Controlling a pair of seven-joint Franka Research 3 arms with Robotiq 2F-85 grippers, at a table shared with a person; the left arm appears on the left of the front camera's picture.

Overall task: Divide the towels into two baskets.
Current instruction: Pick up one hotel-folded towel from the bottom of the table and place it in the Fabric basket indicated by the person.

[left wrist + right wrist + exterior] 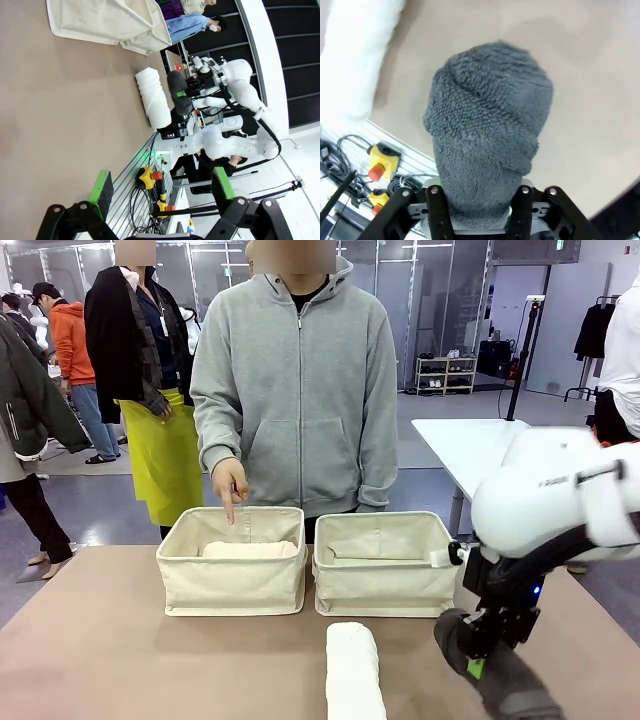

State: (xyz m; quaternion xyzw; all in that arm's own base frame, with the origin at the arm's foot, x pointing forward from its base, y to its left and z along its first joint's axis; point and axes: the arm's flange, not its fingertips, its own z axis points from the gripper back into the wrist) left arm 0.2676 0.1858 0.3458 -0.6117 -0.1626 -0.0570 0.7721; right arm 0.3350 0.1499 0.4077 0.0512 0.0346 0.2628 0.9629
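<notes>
Gripping the dark grey towel (490,135) around its middle, the right gripper (480,217) is pinching it tightly between both fingers, the roll bulging out past the black fingers (440,212) on either side. In the front view this gripper (478,658) is hanging at the near right of the table (120,660), with the dark grey towel (510,695) slanting down toward the bottom edge. Cannot tell whether the roll's ends are touching the tabletop.

White towel (355,675) is lying flat on the table just left of the grey one, lengthwise toward the baskets, apart from both grippers. From the left wrist camera it (154,97) is sitting beside the held grey roll (179,95).

Left gripper (162,186) is standing wide open, green pads (102,186) far apart, nothing between them, hovering near the table's edge.

Two cream baskets are sitting side by side at the far middle, walls nearly touching. Left basket (232,590) is holding a pale towel (250,549) lying across its bottom; its colour is too faint to call. Right basket (385,590) is sitting just beyond the white towel.

Person in a grey hoodie is standing behind the baskets, one hand (230,483) pointing a finger down into the left basket.
</notes>
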